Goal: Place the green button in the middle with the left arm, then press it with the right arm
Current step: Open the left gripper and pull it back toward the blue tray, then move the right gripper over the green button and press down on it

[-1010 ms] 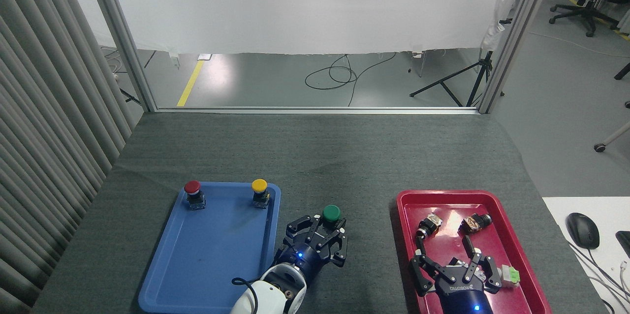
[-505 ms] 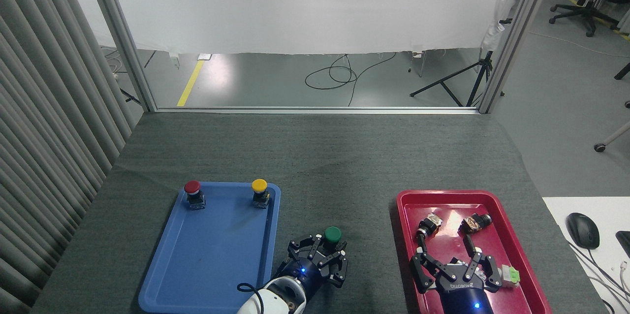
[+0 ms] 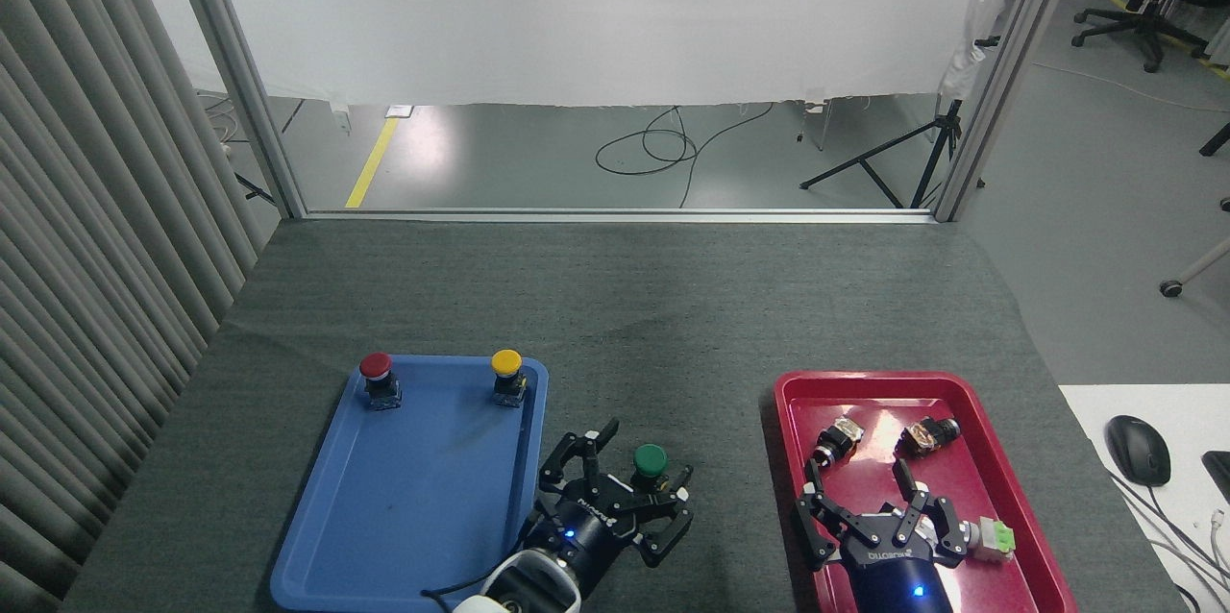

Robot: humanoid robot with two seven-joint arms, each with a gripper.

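Note:
The green button stands upright on the dark grey cloth in the middle, between the two trays. My left gripper comes in from below with its two fingers spread wide on either side of the button; it is open and has no hold on it. One of its fingertips points up to the button's left. My right gripper hovers open over the near part of the red tray, holding nothing.
A blue tray on the left carries a red button and a yellow button at its far end. Small metal parts lie in the red tray. A mouse sits on a white desk at right.
My left gripper drew back toward me with the green button, then opened its fingers, leaving the button standing on the cloth. The right gripper shifted slightly left over the red tray.

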